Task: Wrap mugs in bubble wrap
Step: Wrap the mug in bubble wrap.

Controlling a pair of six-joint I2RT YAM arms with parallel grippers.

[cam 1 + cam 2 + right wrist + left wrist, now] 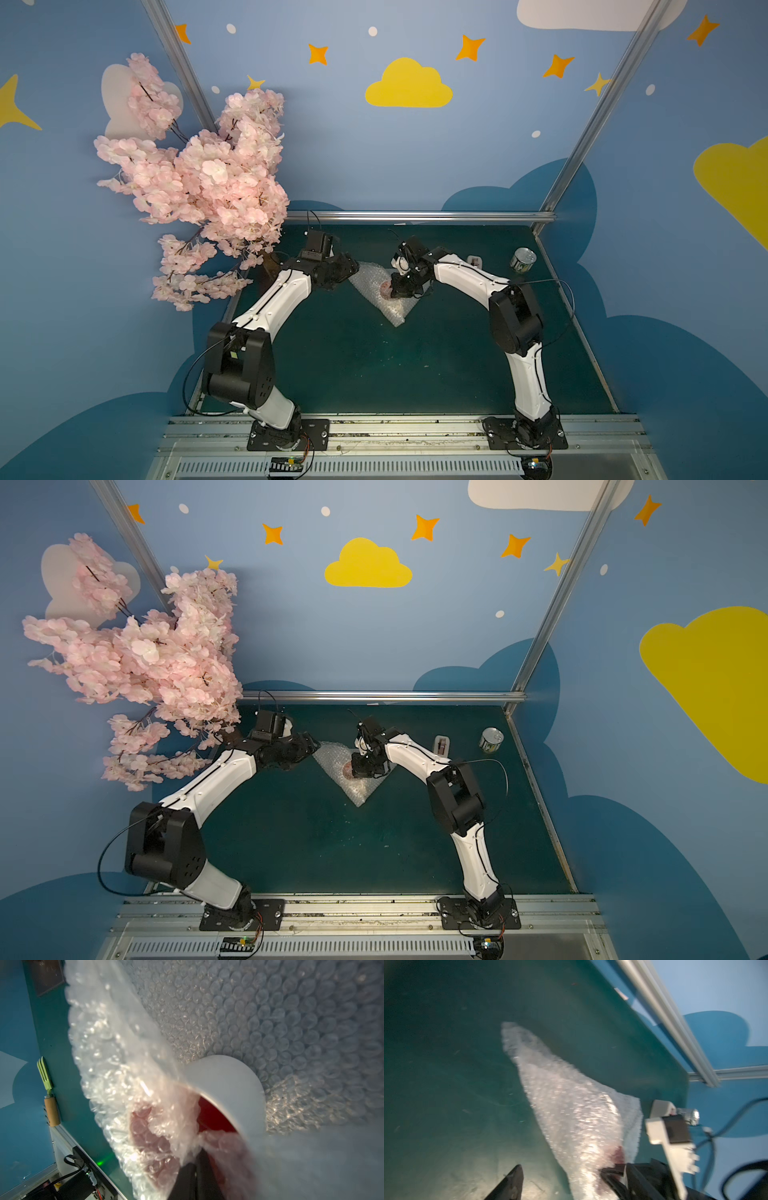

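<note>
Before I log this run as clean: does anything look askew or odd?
Nothing spilled or broken. The bubble wrap lies corner-on to the table edges, bunched over the mug, leaving its red mouth partly uncovered; the right claw pinches a fold there.

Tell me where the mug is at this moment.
In both top views the mug sits on the bubble wrap, partly covered by it. It is between the two arms, just under the right claw.
</note>
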